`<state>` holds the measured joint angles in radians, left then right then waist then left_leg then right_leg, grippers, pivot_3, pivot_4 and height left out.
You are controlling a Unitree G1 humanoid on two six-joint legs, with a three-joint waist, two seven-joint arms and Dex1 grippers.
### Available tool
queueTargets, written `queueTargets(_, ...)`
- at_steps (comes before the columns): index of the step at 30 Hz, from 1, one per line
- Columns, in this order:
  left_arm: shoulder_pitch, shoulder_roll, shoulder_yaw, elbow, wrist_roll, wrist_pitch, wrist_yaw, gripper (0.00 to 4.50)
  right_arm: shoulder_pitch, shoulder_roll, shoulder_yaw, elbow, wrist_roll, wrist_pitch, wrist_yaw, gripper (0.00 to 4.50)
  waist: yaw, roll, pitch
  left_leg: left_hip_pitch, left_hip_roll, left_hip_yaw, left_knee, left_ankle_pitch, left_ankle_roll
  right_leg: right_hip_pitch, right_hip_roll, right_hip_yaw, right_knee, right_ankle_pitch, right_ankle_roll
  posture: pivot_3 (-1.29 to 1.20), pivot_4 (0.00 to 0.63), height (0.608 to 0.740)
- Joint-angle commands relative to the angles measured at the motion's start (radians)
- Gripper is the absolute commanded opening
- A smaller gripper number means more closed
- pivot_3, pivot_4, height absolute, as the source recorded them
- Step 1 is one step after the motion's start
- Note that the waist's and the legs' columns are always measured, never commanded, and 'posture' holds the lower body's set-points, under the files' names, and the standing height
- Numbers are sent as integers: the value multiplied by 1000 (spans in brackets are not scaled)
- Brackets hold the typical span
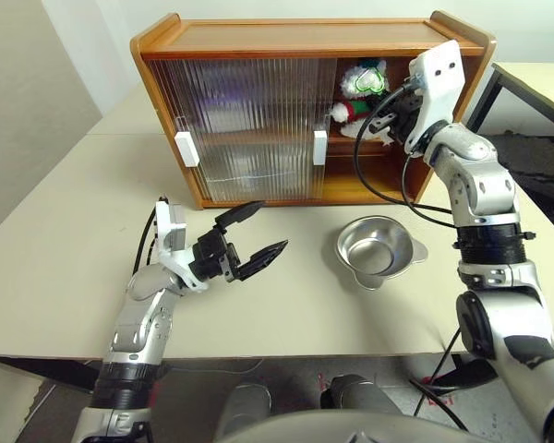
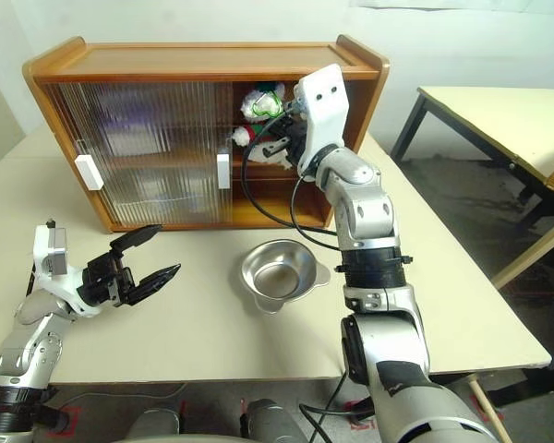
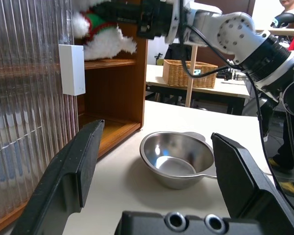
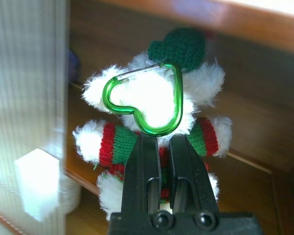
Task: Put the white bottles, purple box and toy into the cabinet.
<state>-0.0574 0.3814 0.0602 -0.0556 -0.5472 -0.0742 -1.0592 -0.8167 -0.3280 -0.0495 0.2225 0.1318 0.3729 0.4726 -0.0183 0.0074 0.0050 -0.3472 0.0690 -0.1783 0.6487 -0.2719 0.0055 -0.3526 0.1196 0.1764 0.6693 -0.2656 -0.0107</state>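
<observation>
Your right gripper (image 4: 159, 147) has its fingers pressed nearly together on the toy (image 4: 152, 125), pinching it at the sweater just below the green heart-shaped clip (image 4: 147, 105), and it holds the plush inside the open right end of the cabinet (image 1: 295, 46), at upper-shelf level. Beside the toy you can see the ribbed sliding door (image 1: 249, 125) and its white handle (image 1: 319, 147). Your left gripper (image 1: 249, 242) hovers over the table (image 1: 55, 277) in front of the doors, fingers spread wide and empty. A steel bowl (image 1: 377, 247) sits on the table before the cabinet's open side, apart from both grippers.
</observation>
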Motion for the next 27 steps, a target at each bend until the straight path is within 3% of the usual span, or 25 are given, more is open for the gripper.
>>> queueTargets(1,6,4,-2,4,14,-8,4,4500,-32,-11,14,59,-26,-47,-6,11,0,0,0,0,0,0,-1,0,0,0,0,0,0,0,0,-6,0,740)
queueTargets(16,0,4,-6,7,14,-6,2,4500,-102,-38,-8,225,-54,-173,-73,11,2,0,0,-1,0,0,-2,0,0,-1,0,0,-1,0,1,-12,0,740)
queueTargets(27,3,5,-5,6,13,-3,3,4500,-104,-38,-3,224,-63,-175,-68,3812,2,0,0,-1,0,0,-4,0,0,-2,0,0,-1,0,2,-14,0,740)
